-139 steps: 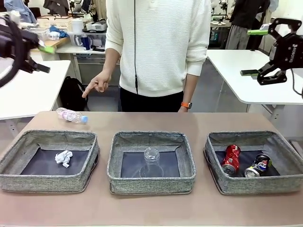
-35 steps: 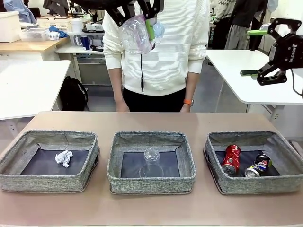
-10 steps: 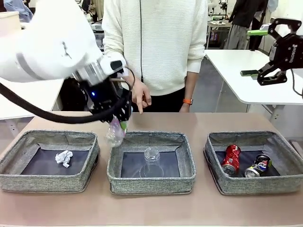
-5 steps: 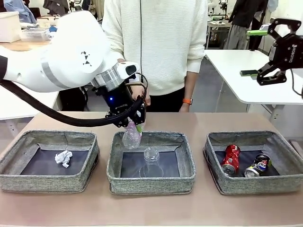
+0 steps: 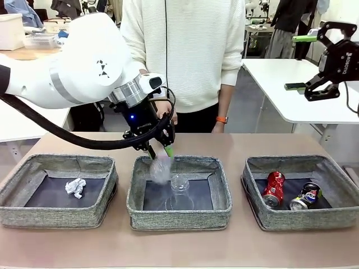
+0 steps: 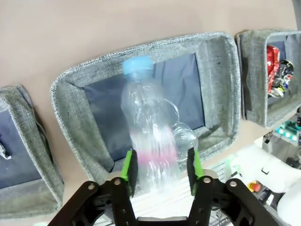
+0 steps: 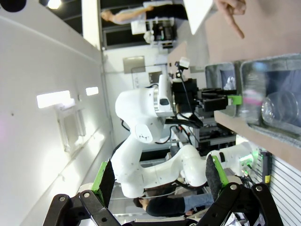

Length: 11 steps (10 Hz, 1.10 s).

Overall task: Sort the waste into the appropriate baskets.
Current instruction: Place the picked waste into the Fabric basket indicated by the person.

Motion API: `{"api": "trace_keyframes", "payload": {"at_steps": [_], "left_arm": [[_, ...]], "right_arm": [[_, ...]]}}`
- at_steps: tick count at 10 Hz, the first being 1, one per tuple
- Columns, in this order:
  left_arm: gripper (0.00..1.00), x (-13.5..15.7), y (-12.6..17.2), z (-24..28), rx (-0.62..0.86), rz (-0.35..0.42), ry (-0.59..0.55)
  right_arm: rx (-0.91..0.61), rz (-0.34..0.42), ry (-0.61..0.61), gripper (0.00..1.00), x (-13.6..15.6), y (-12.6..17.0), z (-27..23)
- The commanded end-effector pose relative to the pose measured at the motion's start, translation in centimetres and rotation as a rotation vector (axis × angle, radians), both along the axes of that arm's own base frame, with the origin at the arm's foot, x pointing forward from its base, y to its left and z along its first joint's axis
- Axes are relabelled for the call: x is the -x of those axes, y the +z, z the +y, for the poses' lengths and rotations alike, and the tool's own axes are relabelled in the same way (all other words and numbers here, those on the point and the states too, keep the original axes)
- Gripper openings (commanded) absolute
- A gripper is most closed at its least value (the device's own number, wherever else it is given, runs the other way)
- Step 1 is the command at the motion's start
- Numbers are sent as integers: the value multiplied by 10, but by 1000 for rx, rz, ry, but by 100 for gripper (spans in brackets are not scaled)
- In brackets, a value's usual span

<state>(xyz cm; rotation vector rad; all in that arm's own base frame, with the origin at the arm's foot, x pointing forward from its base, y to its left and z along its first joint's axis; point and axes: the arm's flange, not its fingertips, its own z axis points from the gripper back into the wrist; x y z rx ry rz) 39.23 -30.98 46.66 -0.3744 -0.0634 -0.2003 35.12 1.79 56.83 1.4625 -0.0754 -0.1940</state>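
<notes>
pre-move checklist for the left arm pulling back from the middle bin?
1. Left claw open: ok, pads stand apart beside the bottle.
2. Bottle free of the pads: cannot tell, it is blurred in the front view and sits close between them.
3. Bottle over the middle basket: ok, above the plastic cup.
4. Person's hand out of the way: not ok, it is just behind the wrist.
5. Right claw out of the path: ok, raised off to the side and open.

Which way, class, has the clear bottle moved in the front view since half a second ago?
Yes. The bottle has dropped lower, below the left claw, further into the middle basket toward the plastic cup.
</notes>
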Motion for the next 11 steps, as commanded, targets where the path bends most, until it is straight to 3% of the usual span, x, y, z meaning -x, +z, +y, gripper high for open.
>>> {"api": "trace_keyframes", "payload": {"at_steps": [1,6,8,9,11], "left_arm": [[100,-1,4,1,6,6,5],[100,-5,14,8,-43,1,1],[100,-11,70,58,70,119,-121],[100,-5,108,96,225,177,-239],[100,9,166,161,386,170,-284]], "right_arm": [[2,4,5,100,0,2,0],[2,4,5,100,0,2,0],[2,4,5,100,0,2,0],[2,4,5,100,0,2,0],[2,4,5,100,0,2,0]]}}
